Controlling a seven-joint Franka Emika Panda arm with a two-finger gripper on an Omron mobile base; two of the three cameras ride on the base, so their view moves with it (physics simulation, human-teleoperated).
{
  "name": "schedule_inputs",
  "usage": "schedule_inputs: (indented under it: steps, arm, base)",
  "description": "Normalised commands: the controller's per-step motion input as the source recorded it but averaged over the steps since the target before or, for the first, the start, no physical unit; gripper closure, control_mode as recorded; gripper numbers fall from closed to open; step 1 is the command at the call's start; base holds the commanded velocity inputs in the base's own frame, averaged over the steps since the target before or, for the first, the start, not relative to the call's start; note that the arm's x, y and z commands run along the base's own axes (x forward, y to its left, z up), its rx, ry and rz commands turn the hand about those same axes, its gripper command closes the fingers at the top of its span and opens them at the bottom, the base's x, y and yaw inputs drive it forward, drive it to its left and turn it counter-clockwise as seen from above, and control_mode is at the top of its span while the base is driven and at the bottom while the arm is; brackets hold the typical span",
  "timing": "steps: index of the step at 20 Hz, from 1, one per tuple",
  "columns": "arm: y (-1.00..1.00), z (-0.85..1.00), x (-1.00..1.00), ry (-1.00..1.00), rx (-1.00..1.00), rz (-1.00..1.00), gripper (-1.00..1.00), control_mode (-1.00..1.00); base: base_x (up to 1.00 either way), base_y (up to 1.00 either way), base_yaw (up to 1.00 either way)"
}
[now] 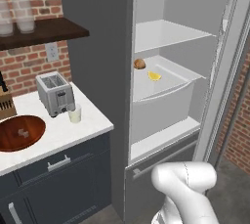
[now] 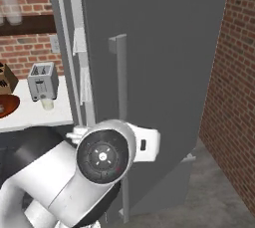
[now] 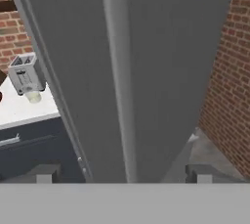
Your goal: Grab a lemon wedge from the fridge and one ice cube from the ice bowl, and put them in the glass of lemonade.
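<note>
Your jaws (image 3: 124,173) stand wide apart and hold nothing: in the hand view the two grey finger tips (image 3: 45,173) rise at either side, with the fridge's pale bar handle (image 3: 118,71) running upright between them, and you cannot tell from here whether either tip touches it. The fridge (image 1: 97,47) door (image 2: 164,72) is swung open; in the right base view you see its dark outer face with the bar handle on it, and your white arm (image 2: 99,157) low in front of that door. From the left base view you look straight into the white interior, where the lemon wedge (image 1: 155,76) lies on the middle shelf (image 1: 171,78), near its centre, with a brown roundish lump (image 1: 139,64) just beside it toward the back left. To the left of the fridge, on the white worktop (image 1: 73,130), the glass of lemonade (image 1: 74,114) stands upright just in front of the toaster (image 1: 55,92), close to its right corner. The ice bowl (image 1: 19,132) sits further left on the same worktop, well apart from the glass, with a pale piece lying in its middle. Beyond, against the brick wall, a dark shelf (image 1: 44,31) carries tall frosted jars (image 1: 22,10).
</note>
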Motion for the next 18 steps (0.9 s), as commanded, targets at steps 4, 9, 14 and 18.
schedule_inputs:
  steps: [4, 9, 14, 18]
  arm:
    - [0.95, 0.85, -0.93, -0.24, -0.15, -0.05, -1.00, -1.00]
    - [1.00, 0.75, -0.65, -0.19, -0.29, -0.10, -1.00, -1.00]
    - [1.00, 0.56, -0.20, -0.01, -0.40, -0.10, -1.00, -1.00]
    - [1.00, 0.19, 0.74, 0.27, -0.52, -0.14, -1.00, -1.00]
  base:
    - [0.00, 0.00, 0.00]
    - [0.00, 0.00, 0.00]
    - [0.00, 0.00, 0.00]
    - [0.00, 0.00, 0.00]
